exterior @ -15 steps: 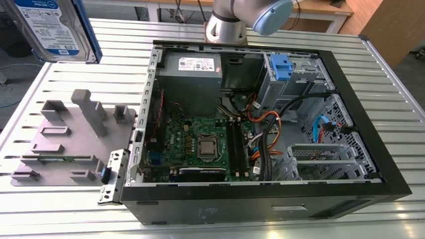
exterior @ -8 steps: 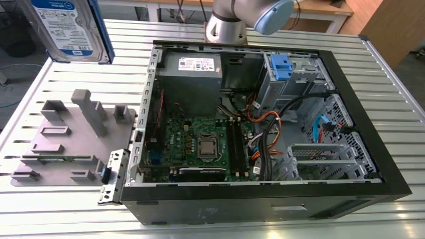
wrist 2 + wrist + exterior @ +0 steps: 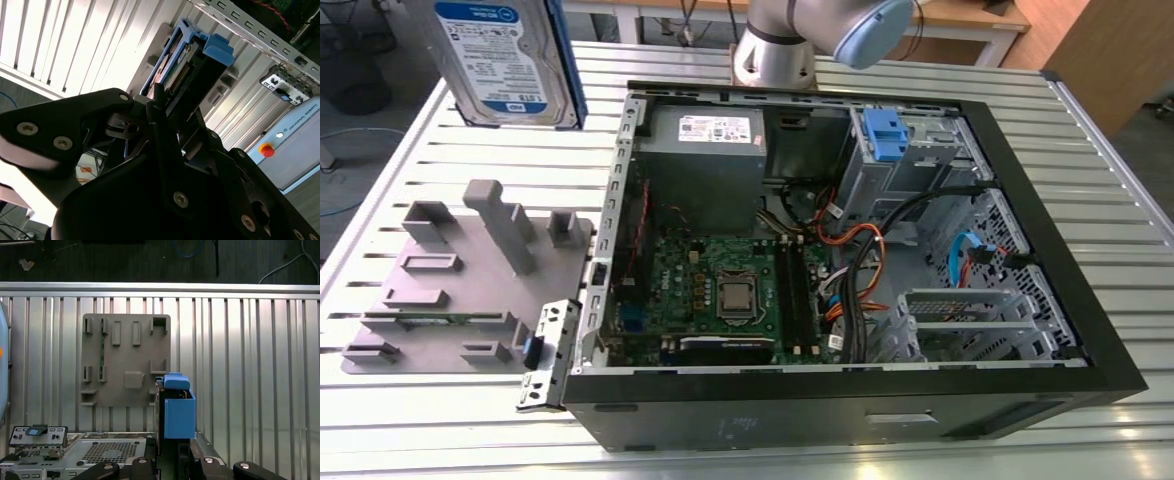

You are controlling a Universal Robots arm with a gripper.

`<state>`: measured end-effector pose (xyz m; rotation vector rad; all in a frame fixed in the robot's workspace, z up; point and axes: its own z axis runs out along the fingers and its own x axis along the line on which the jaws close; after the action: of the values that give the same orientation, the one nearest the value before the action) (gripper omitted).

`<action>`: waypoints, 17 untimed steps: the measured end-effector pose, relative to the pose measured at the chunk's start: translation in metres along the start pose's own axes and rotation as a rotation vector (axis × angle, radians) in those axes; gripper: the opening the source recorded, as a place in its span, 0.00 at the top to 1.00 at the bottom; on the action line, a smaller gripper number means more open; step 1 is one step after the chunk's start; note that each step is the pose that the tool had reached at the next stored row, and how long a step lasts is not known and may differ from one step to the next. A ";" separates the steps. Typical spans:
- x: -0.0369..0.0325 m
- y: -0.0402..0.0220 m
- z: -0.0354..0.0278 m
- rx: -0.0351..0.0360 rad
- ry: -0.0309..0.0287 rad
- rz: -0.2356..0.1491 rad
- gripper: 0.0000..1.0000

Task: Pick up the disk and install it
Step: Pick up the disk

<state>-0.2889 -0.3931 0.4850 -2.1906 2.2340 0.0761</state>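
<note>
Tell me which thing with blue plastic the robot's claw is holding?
The flat silver metal disk with a blue plastic bracket: the gripper grips it. The grey metal cage with a blue tab sits in the black computer case.

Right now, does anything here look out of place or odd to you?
Only the hard drive: it is up in the air, clamped at one edge by the gripper, outside the open computer case that lies on its side on the slatted table. Nothing looks spilled or damaged.

Exterior view above computer case [image 3: 854,405], both wrist views hugging disk [image 3: 181,75] [image 3: 179,412]
</note>
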 end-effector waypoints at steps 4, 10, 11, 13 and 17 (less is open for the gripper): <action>-0.0003 -0.0130 -0.0004 -0.0001 0.0000 0.000 0.65; -0.0007 -0.0328 -0.0008 0.0000 0.0000 0.000 0.65; -0.0008 -0.0362 -0.0009 -0.0001 0.0001 0.000 0.65; -0.0008 -0.0430 -0.0011 -0.0001 0.0000 0.000 0.65; -0.0012 -0.0563 -0.0014 -0.0001 0.0001 0.000 0.65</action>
<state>-0.2326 -0.3931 0.4850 -2.1905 2.2342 0.0761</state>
